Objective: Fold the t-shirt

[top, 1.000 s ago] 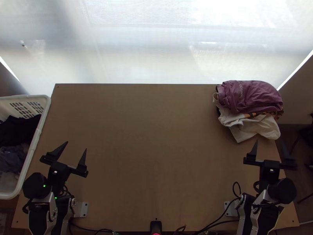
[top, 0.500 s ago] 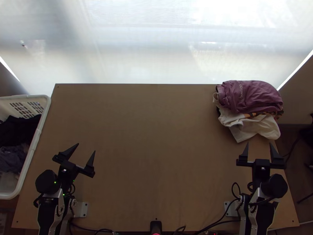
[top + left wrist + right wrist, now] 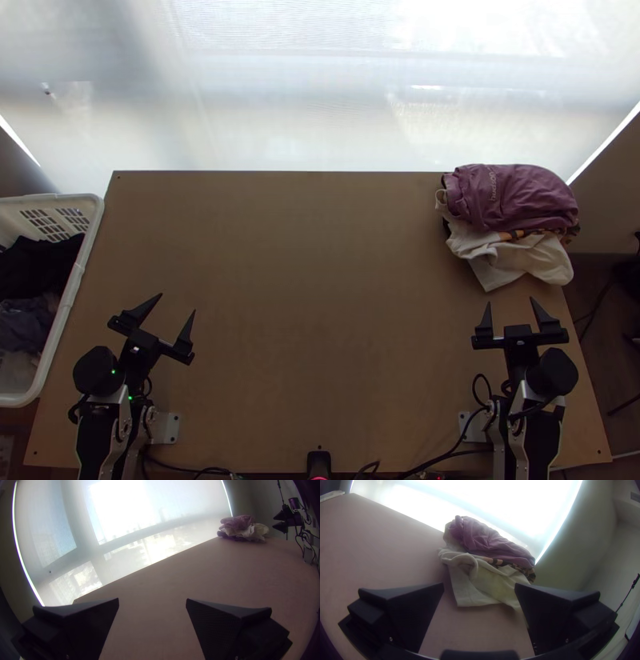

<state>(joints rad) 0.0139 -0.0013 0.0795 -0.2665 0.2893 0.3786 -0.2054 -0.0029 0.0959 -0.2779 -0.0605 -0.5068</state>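
Note:
Bunched clothes lie in a pile at the table's far right corner: a purple garment (image 3: 512,196) on top, a white garment (image 3: 524,258) below it toward the near side. In the right wrist view the white cloth (image 3: 483,583) lies loosely crumpled under the purple cloth (image 3: 490,540). My left gripper (image 3: 178,302), over the table's near left part, is open and holds nothing; in its wrist view the left gripper (image 3: 152,600) has bare table between its fingers. My right gripper (image 3: 510,306) stands open just nearside of the pile; its wrist view shows the right gripper (image 3: 479,586) empty.
A white basket (image 3: 78,280) holding dark clothes stands at the table's left edge. The wooden table (image 3: 320,280) stretches between the arms, with a translucent blind (image 3: 320,88) behind its far edge. Black cables (image 3: 448,448) run along the near edge.
Over the last second my left gripper has moved right and slightly nearer, then kept still. The right gripper has moved left, and its arm with it. The clothes have not moved.

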